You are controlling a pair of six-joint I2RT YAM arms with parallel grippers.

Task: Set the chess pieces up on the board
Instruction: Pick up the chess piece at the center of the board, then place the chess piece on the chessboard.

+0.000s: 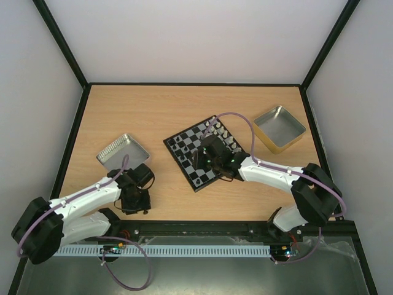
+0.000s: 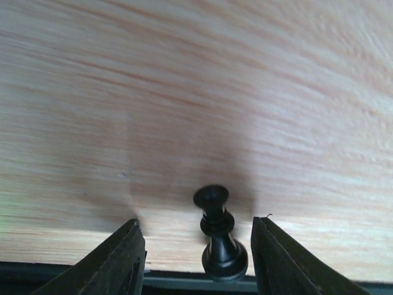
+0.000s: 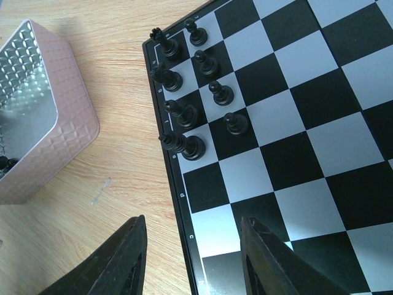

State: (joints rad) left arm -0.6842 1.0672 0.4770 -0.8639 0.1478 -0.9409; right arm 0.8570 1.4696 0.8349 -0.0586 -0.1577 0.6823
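A small black chess piece (image 2: pixel 216 236) stands upright on the bare wood near the table's front left. My left gripper (image 2: pixel 196 222) is open and straddles it, with a gap on each side; its fingers (image 2: pixel 123 258) do not touch it. From above, the left gripper (image 1: pixel 134 200) is low over the table. The board (image 1: pixel 198 134) lies mid-table, turned diagonally. Black pieces (image 3: pixel 184 114) partly fill two rows at one end and silvery-white pieces (image 1: pixel 224 132) stand at the far end. My right gripper (image 3: pixel 191 220) hangs open and empty over the board's (image 3: pixel 319 153) near-left rim.
A silver tin (image 1: pixel 123 150) sits left of the board, just beyond the left gripper. In the right wrist view this tin (image 3: pixel 61 123) holds a few dark pieces (image 3: pixel 6 163). A gold-sided tin (image 1: pixel 279 128) stands at the back right. A black frame edges the table.
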